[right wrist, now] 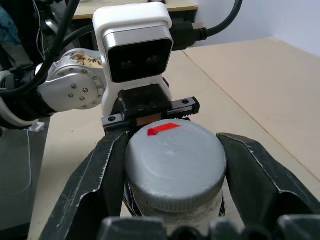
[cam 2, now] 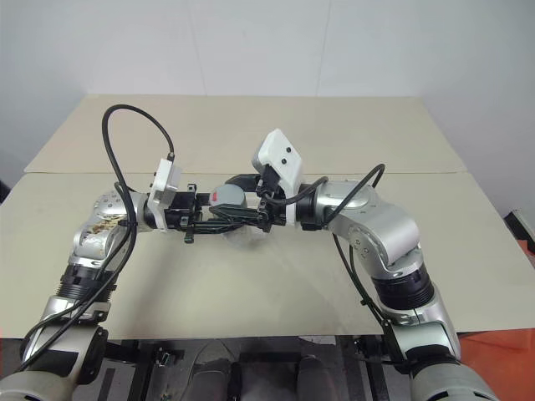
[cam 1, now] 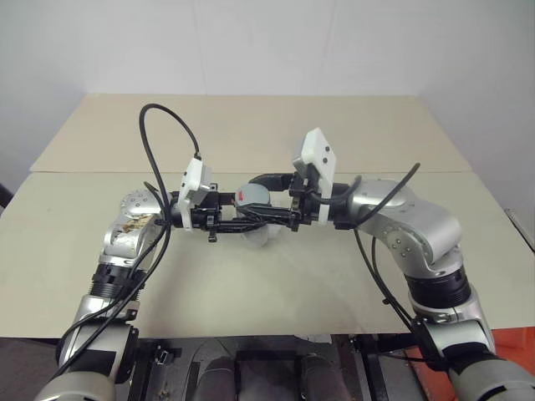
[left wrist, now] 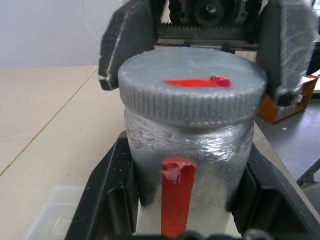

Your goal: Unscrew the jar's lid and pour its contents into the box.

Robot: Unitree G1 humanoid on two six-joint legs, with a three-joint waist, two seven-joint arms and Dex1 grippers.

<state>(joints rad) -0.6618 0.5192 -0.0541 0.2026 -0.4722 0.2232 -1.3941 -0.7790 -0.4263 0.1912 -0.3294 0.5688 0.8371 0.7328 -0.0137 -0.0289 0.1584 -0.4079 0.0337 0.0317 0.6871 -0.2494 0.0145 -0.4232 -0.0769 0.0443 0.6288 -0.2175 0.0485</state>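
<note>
Holding the jar (left wrist: 192, 150) by its body, the left hand (cam 1: 224, 219) is closed on it and keeps it lifted above the middle of the bench (cam 1: 267, 276), so that the lid (left wrist: 192, 85) faces up. The right hand (cam 1: 280, 215) comes from the 3 o'clock side, and its two fingers (right wrist: 100, 175) are closing on the ribbed edge of the lid, one on each side. I judge this is the grip for unscrewing: one hand blocks the jar from turning, the other can twist the cap. The lid looks fully seated on the jar, so the unscrewing seems not yet done. The red stripe on the jar's side and the red mark on the lid are both clear in the left wrist view. The contents cannot be seen through the wall of the jar. The box (left wrist: 55, 212) lies on the bench below the jar, toward 7 o'clock of it in the left wrist view, apart from both hands. Black cables arch over each wrist, and they could pull a little when the right wrist turns. Nothing else stands between the jar and the box.
</note>
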